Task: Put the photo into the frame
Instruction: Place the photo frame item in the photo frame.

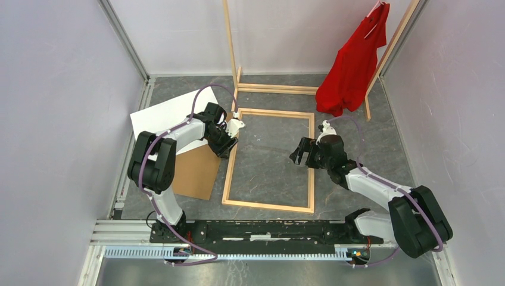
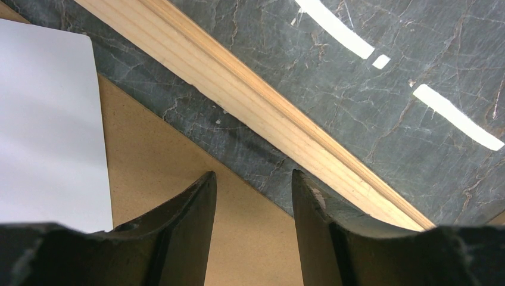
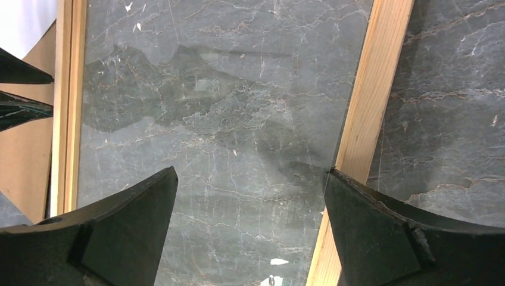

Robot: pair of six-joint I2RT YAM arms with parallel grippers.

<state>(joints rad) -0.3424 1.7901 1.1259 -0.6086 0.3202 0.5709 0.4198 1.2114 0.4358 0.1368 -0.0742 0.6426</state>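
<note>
The big paper photo [image 1: 164, 113], white side up, lies just left of my left gripper [image 2: 253, 179], partly on the flat brown cardboard board [image 2: 178, 196]. It sits crooked, and my arm hides its long way. The thin light wood frame [image 1: 268, 206] lies just right of that gripper, its long way pointing away from me. My left fingers are a little apart and hold nothing. My right gripper [image 3: 250, 173] gapes wide over the frame's other side, so my left arm is nearer.

I see a red shirt [image 1: 352, 65] hanging on a tall wooden rack [image 1: 231, 47] at the back of the dark grey counter [image 1: 172, 89]. A brown board [image 1: 196, 170] lies flat on the counter's left side.
</note>
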